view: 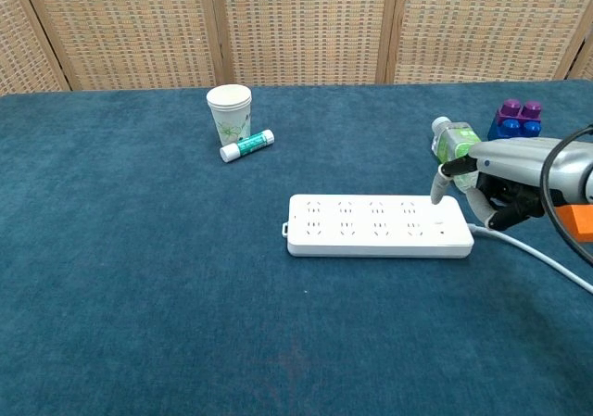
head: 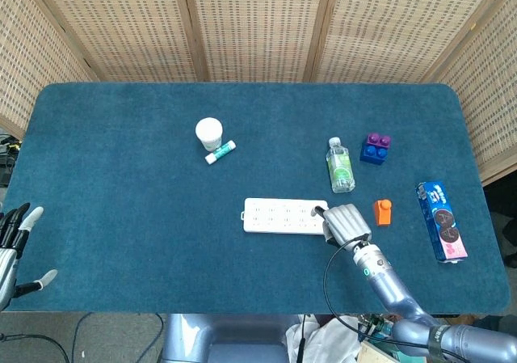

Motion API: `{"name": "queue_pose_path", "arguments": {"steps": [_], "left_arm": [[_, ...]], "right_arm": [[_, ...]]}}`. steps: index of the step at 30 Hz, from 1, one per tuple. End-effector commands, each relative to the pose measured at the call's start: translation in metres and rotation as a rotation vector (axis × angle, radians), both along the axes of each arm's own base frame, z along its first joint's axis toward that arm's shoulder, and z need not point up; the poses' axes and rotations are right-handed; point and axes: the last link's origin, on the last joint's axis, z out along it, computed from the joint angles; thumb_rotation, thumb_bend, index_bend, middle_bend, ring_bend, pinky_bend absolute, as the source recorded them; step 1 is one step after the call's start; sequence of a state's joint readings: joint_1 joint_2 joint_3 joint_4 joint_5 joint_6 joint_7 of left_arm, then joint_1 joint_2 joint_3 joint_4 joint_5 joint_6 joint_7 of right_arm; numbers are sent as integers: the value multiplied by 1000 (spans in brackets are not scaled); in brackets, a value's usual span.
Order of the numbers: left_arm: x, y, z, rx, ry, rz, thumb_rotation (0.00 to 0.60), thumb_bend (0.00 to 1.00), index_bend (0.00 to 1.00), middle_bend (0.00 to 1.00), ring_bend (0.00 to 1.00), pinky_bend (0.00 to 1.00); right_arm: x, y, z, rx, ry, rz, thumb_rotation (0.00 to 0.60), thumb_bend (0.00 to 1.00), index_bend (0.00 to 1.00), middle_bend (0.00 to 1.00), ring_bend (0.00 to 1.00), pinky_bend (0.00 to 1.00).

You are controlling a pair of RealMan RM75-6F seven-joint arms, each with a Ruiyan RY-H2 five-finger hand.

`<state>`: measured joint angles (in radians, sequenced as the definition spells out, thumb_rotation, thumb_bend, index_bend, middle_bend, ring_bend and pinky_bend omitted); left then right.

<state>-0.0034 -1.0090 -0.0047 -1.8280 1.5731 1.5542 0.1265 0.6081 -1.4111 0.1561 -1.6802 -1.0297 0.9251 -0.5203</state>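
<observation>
A white power strip [head: 283, 216] [view: 371, 224] lies at the middle of the blue table, its white cable [view: 537, 254] running off to the right. My right hand [head: 343, 220] [view: 505, 180] hovers at the strip's right end. One finger [view: 438, 186] points down and touches the strip's top near that end, while the others are curled in and hold nothing. My left hand [head: 12, 250] shows only in the head view, at the front left edge beside the table, with its fingers spread and empty.
A water bottle [head: 340, 166] [view: 460, 152] lies just behind the right hand. A blue and purple block [head: 375, 148] [view: 517, 121], an orange block [head: 382, 212] [view: 582, 220] and a cookie pack [head: 441, 220] are to the right. Paper cup [head: 208, 133] and glue stick [head: 220, 152] are at back left.
</observation>
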Motion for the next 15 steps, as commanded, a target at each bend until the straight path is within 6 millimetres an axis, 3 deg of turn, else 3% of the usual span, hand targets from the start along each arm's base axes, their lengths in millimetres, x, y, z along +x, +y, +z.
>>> {"name": "queue_pose_path", "arguments": {"steps": [1,15], "left_arm": [[0,0,0,0,0,0,600,0,0,0,0,0],[0,-1,-1,-1,6,-1,600,0,0,0,0,0]], "right_arm": [[-1,-2,-2,-8,16,-8,600,813,298,885,919,1000],[-4,-1,-11,4,68,-28,600,813,300,884,919,1000]]}}
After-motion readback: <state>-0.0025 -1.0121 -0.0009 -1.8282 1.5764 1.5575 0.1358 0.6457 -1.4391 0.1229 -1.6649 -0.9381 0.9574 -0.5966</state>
